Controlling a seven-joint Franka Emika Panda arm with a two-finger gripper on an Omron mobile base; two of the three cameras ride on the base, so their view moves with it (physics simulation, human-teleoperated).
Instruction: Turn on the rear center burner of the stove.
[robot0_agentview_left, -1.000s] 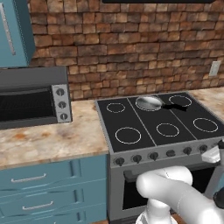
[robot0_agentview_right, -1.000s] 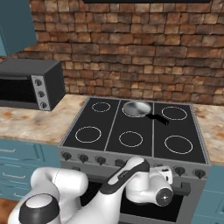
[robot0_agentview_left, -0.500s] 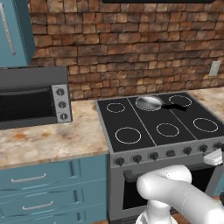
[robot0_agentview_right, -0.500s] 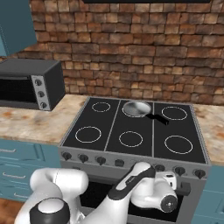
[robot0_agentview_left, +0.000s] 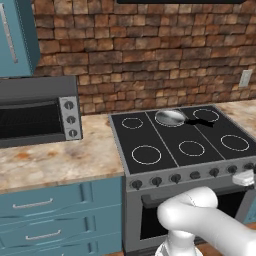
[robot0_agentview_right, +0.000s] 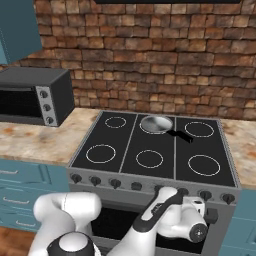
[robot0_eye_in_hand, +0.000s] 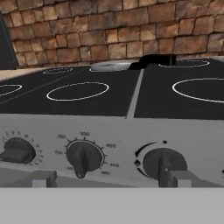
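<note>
Low at the front of the stove (robot0_agentview_right: 150, 150), the hand (robot0_eye_in_hand: 105, 179) sits level w/ the knob row, looking straight at the grey control panel. Its two fingertips (robot0_eye_in_hand: 43, 178) poke up at the bottom of the hand view, well apart, so the hand is open and holds nothing; one tip is under the temp dial (robot0_eye_in_hand: 83, 158) w/ numbers round it, the other overlaps the lower edge of the next knob (robot0_eye_in_hand: 164, 164) to the right. Whether that tip touches the knob, can't tell. A third knob (robot0_eye_in_hand: 16, 151) sits further left. In the right base view the white arm (robot0_agentview_right: 165, 220) curls in front of the oven door, wrist just below the knob row, right of centre. The rear center burner (robot0_agentview_right: 156, 123) is in the back row of the middle black glass panel, and a small silver pan (robot0_agentview_right: 156, 123) sits on it, dark handle (robot0_agentview_right: 181, 135) pointing right and forward. From the left base view the same pan (robot0_agentview_left: 170, 117) is on the back-middle zone, stove (robot0_agentview_left: 145, 137) beside the speckled desk (robot0_agentview_left: 55, 160). A black countertop oven (robot0_agentview_left: 37, 112) w/ three knobs stands on the desk to the left, well apart from the stove. Brick wall (robot0_agentview_left: 140, 55) behind, blue drawers (robot0_agentview_left: 50, 210) under the desk.
</note>
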